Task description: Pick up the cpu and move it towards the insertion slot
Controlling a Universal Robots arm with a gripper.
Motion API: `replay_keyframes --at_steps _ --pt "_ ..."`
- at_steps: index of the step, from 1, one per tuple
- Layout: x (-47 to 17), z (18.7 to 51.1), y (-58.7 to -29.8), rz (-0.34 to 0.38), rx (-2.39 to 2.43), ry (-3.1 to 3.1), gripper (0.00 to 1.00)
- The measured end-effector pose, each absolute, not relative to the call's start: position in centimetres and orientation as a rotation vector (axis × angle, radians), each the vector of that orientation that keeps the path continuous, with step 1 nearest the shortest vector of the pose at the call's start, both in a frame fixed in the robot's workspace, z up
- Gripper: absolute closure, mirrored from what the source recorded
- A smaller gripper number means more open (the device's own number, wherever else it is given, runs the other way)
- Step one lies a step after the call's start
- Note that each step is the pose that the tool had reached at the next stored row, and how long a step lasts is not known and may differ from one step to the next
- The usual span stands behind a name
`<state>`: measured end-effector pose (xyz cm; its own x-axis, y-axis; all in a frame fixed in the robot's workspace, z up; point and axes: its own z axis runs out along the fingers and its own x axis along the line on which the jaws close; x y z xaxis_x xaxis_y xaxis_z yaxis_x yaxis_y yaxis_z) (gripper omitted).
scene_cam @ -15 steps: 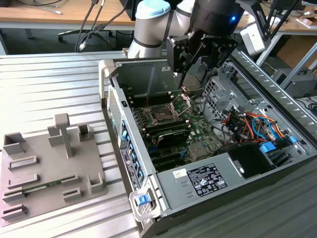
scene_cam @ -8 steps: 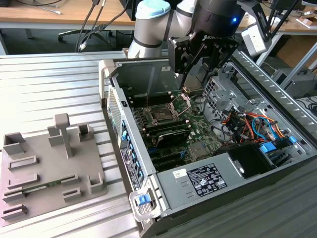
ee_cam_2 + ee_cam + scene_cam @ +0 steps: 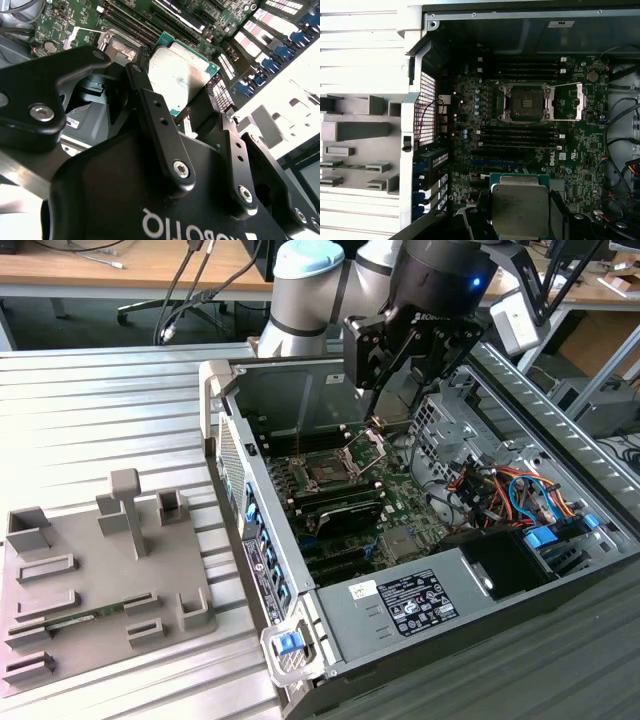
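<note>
The gripper (image 3: 388, 412) is closed on the cpu (image 3: 182, 75), which it holds by two opposite edges. In the second wrist view one black finger (image 3: 150, 100) presses against the chip's side, and the silvery top plate faces the camera. The cpu appears to hang clear of the motherboard (image 3: 470, 100) inside the open computer case (image 3: 290, 390), touching nothing but the fingers. The insertion slot (image 3: 525, 102) is uncovered. Its hinged frame (image 3: 578, 102) is folded out to one side and the dark contact field is exposed. In the first wrist view the cpu (image 3: 520, 210) and the insertion slot are well apart, separated by a bank of long black memory slots (image 3: 520, 137). In the exterior view the insertion slot (image 3: 327, 472) lies toward the exterior view's left of the gripper and nearer the case's side wall. The cpu is square, so it has no long axis. Its edges run roughly parallel to the slot's edges, so little rotation appears necessary. The space over the slot looks free. The raised frame, a metal drive cage (image 3: 440, 420) and a bundle of cables (image 3: 500, 485) crowd the exterior view's right. A grey fixture tray (image 3: 90, 570) rests on the table (image 3: 100, 410), outside the case.
</note>
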<state>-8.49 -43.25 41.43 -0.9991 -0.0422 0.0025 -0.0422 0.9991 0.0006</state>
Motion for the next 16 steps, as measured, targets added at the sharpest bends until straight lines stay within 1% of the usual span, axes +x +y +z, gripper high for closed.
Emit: replay_keyframes --at_steps 16 --pt "-7.79 41.23 -43.26 -0.001 0.066 -3.138 0.45"
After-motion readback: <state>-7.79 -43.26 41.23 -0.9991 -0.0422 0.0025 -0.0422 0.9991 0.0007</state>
